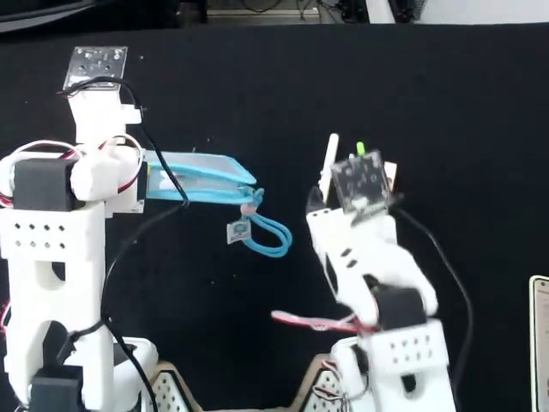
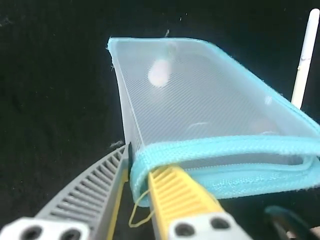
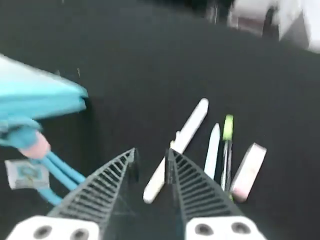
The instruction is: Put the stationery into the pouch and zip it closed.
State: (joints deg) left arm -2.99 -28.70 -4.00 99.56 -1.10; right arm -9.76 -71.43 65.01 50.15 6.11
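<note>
A translucent pouch (image 1: 202,176) with teal trim hangs over the left of the black table, its blue strap (image 1: 268,233) and tag trailing toward the middle. My left gripper (image 2: 135,175) is shut on the pouch (image 2: 200,105) at the corner of its zipper edge. My right gripper (image 3: 150,155) hangs above a white pen (image 3: 177,145), whose near end lies between the fingers. Beside it lie a second white pen (image 3: 212,147), a green-capped pen (image 3: 227,142) and an eraser (image 3: 248,172). From above, the right gripper (image 1: 319,199) stands over the white pen (image 1: 331,154).
The pouch's pink zip pull (image 3: 36,145) and tag (image 3: 25,172) hang close to the right gripper. A metal plate (image 1: 99,64) sits on my left arm, and a white object (image 1: 540,343) at the table's right edge. Black cloth stretches open behind the stationery.
</note>
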